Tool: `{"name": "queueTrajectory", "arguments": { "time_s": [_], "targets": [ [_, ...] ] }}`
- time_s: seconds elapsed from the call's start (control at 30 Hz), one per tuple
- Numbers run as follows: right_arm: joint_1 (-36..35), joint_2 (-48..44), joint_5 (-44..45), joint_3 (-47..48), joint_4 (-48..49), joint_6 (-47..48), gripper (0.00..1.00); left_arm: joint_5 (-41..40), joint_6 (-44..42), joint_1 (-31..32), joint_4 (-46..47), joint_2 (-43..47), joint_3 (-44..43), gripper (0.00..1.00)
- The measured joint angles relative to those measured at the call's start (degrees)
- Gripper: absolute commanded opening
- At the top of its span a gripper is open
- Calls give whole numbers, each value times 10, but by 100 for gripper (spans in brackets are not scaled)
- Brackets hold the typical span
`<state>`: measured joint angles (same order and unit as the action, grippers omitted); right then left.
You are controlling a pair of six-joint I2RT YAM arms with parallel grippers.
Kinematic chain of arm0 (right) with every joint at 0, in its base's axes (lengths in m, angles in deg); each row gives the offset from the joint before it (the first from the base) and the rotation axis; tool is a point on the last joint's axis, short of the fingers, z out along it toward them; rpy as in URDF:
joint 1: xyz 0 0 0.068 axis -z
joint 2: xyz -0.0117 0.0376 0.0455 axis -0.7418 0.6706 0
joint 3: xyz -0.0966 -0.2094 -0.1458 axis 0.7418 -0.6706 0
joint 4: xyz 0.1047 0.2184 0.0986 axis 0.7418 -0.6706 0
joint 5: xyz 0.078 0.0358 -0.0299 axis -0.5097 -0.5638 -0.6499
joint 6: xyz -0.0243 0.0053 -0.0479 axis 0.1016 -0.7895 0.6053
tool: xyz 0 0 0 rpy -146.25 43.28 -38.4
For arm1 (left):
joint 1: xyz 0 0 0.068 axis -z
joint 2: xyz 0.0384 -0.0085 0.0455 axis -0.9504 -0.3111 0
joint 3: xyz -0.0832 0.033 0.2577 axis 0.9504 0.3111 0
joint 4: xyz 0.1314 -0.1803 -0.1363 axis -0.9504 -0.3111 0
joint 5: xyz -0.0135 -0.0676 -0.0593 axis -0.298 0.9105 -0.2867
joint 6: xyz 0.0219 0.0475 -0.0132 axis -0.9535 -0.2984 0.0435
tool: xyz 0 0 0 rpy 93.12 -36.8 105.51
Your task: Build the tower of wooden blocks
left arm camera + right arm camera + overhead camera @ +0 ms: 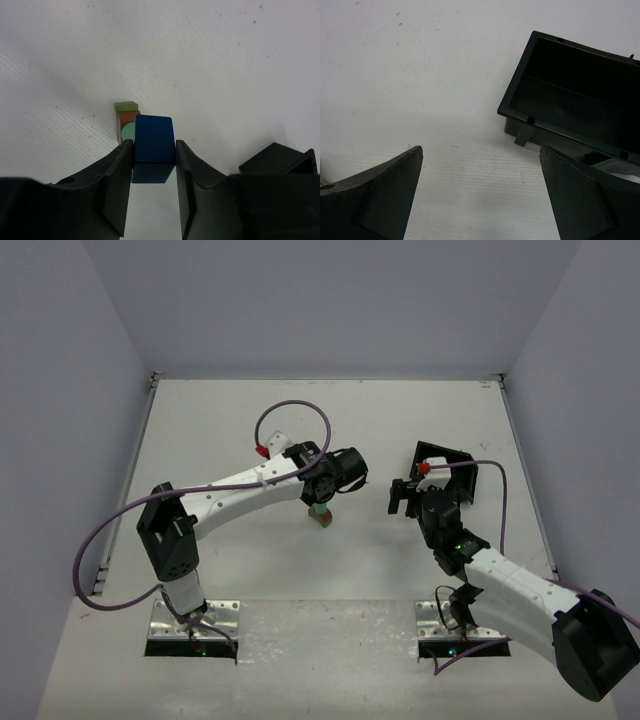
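Looking between the left jaws, we see them closed on the blue block point(154, 137), gripped by its two side faces over the stack; whether it rests on the stack we cannot tell. Just beyond it we note the mint-green cylinder point(128, 132), the brown-orange block point(129, 118) and the olive block point(126, 106), standing on the white tabletop point(225, 60) near its middle. The right jaws stand wide apart, holding nothing, near the black tray point(570, 100) and well apart from the tower point(320, 514).
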<state>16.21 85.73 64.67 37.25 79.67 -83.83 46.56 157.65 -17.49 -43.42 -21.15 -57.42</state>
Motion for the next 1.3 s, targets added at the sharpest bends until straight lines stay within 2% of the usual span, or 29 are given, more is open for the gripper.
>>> {"name": "queueTrajectory", "arguments": {
  "time_s": [0.2, 0.6, 0.7, 1.3],
  "targets": [
    [0, 0, 9, 0, 0, 0, 99, -3, 12, 15, -29, -39, -43, 0],
    [0, 0, 11, -2, 0, 0, 99, -9, 15, 22, -44, -45, -46, 0],
    [0, 0, 11, -2, 0, 0, 99, -8, 16, 22, -45, -46, -46, 5],
    [0, -1, 11, -2, 0, 0, 99, -8, 14, 23, -47, -80, -54, 9]
  ]
}}
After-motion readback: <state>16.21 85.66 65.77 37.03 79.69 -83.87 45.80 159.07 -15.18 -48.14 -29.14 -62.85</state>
